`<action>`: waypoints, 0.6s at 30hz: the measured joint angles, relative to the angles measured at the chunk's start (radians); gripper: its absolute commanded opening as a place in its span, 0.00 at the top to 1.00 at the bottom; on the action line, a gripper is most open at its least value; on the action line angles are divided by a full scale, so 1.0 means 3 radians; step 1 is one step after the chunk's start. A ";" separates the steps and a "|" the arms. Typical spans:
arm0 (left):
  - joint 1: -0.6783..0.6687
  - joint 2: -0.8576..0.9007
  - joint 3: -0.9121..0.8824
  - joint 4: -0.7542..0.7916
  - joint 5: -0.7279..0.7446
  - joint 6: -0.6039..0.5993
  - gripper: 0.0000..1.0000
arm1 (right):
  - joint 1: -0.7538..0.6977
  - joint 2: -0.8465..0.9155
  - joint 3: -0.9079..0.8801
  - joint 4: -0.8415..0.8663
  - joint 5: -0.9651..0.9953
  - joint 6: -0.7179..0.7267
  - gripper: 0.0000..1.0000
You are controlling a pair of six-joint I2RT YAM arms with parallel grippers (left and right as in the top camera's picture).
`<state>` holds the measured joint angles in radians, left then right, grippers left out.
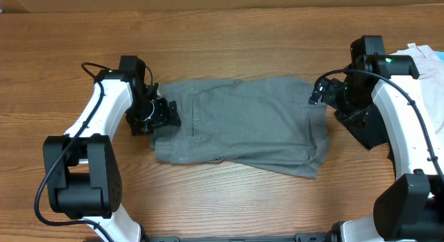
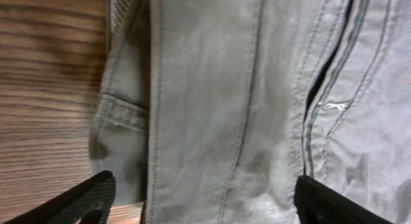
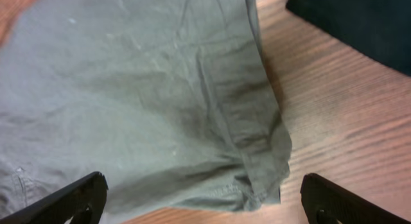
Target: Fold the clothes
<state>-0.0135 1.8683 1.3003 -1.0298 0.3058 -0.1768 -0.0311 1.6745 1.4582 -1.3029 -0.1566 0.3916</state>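
The grey shorts (image 1: 243, 124) lie flat and folded in half on the wooden table, waistband to the left, leg hems to the right. My left gripper (image 1: 165, 117) is open at the waistband end, its fingers apart over the waistband (image 2: 192, 121). My right gripper (image 1: 318, 95) is open at the far right corner of the shorts, above the leg hem (image 3: 257, 160). Neither gripper holds cloth.
A black garment (image 1: 368, 131) lies on the table under the right arm, close to the shorts' right edge; it also shows in the right wrist view (image 3: 359, 25). A cream-white garment (image 1: 427, 58) lies at the far right edge.
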 measured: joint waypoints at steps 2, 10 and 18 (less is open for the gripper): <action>0.0000 0.0001 0.0000 0.0022 0.0036 0.0001 0.13 | 0.0001 0.0000 0.0000 0.0037 0.0000 -0.0001 0.00; 0.0000 0.0209 0.0000 0.0036 0.0146 0.0000 0.23 | 0.0000 0.0000 0.0000 0.0056 0.0001 0.0001 0.00; -0.0001 0.0306 0.0001 0.0131 0.0258 0.0099 0.96 | 0.0000 0.0000 0.0000 0.0145 0.0000 0.0000 0.00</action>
<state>-0.0139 1.9602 1.3006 -0.9905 0.3832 -0.1471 -0.0311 1.6745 1.4582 -1.2594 -0.1566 0.3916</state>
